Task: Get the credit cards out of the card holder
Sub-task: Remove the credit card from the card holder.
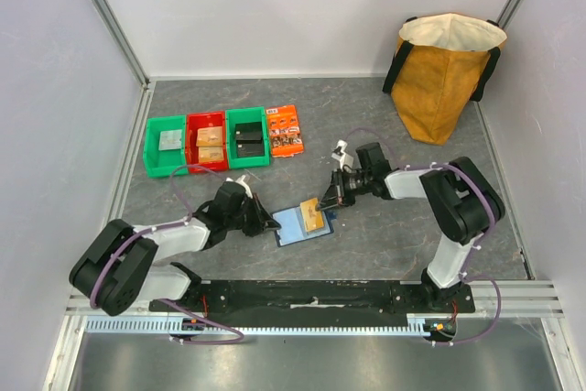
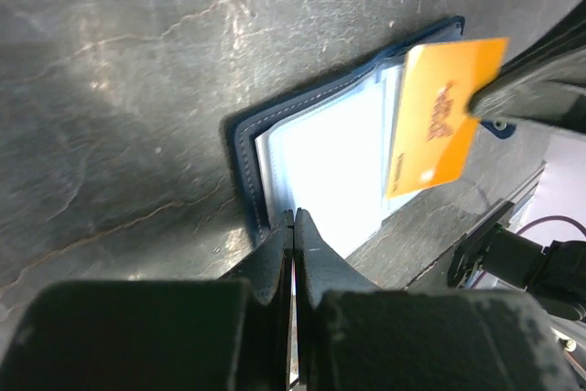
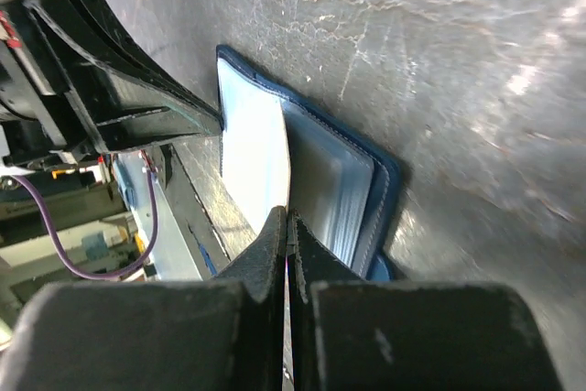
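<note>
The card holder (image 1: 289,227) lies open on the counter (image 1: 366,254). The left hand (image 2: 293,219), fingers together, presses on its left edge. The right hand (image 1: 326,202) pinches the tan-gold card (image 2: 439,125), which is fully out of a sleeve. The card only needs carrying away from the card holder.

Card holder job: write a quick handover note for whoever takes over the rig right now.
Left pincer: shut, tips on an edge of the open card holder, which lies on the table.
Right pincer: shut on a gold card.
Done: that card is fully out of the holder.
Left: carry it away, set it down, check for further cards; none show from here.
</note>
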`<action>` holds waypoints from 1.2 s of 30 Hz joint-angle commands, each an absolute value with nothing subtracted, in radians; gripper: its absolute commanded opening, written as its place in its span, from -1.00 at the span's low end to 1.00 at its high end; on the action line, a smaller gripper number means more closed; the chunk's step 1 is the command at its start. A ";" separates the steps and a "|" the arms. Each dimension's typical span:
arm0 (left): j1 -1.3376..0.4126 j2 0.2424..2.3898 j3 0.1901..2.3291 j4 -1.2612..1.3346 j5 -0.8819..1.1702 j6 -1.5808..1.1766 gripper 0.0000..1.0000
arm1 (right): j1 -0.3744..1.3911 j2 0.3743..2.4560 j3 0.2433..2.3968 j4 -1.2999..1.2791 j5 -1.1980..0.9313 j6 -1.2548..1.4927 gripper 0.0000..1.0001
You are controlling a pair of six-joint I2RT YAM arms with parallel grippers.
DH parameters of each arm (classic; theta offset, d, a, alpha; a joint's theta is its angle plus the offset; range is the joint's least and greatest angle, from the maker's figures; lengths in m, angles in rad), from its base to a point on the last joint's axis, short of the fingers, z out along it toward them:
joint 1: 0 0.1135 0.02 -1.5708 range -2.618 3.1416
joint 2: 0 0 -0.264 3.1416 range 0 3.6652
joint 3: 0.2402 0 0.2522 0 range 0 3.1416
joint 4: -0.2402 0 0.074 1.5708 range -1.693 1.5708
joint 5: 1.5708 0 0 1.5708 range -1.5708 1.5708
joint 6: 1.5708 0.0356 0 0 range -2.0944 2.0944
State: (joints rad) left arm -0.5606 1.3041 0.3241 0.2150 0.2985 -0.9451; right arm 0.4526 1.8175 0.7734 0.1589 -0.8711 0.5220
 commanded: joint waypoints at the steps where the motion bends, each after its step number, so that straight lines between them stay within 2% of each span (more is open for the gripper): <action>1: -0.561 1.224 0.298 0.124 0.233 -0.907 -0.90 | 0.414 1.700 0.741 0.147 -0.815 0.512 -1.00; 5: -0.561 1.106 0.337 0.075 0.198 -0.891 -0.48 | 0.414 1.593 0.704 0.198 -0.778 0.592 -1.00; 10: -0.561 0.939 0.390 0.055 0.157 -0.888 0.32 | 0.416 1.416 0.628 0.357 -0.675 0.773 -1.00; 14: -0.560 0.826 0.410 0.093 0.147 -0.893 0.60 | 0.425 1.278 0.560 0.512 -0.569 0.938 -1.00; 18: -0.563 0.727 0.410 0.181 0.159 -0.929 0.66 | 0.483 1.137 0.511 0.618 -0.407 1.034 -1.00; 24: -0.626 0.673 0.406 0.333 0.167 -0.954 0.66 | 0.650 1.051 0.477 0.692 -0.121 1.054 -1.00; 30: -0.718 0.715 0.417 0.411 0.112 -0.933 0.65 | 0.713 1.069 0.471 0.770 -0.055 1.083 -1.00; 36: -0.762 0.775 0.422 0.485 0.060 -0.923 0.55 | 0.741 1.097 0.471 0.831 -0.061 1.101 -1.00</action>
